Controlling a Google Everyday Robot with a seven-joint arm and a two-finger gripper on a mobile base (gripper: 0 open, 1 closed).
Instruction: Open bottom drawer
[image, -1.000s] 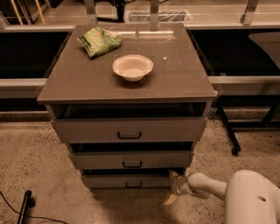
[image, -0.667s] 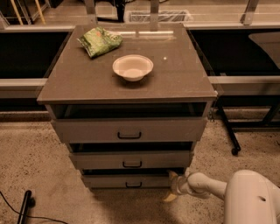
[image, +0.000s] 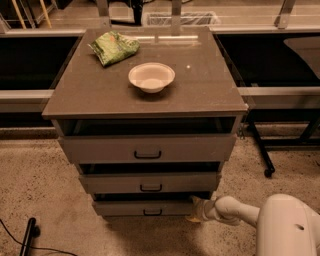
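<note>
The bottom drawer (image: 150, 207) is the lowest of three grey-brown drawer fronts on the cabinet, with a small black bar handle (image: 152, 213). A dark gap shows above its front. My gripper (image: 195, 209) is low at the drawer's right end, on the end of my white arm (image: 235, 209) that reaches in from the lower right. It is right of the handle, close to the drawer's right corner.
The middle drawer (image: 149, 183) and top drawer (image: 147, 148) above also stand slightly out. On the cabinet top (image: 210, 85) are a white bowl (image: 151, 76) and a green bag (image: 114, 47). A black stand leg (image: 261, 152) is on the floor at right; a cable (image: 27, 235) at lower left.
</note>
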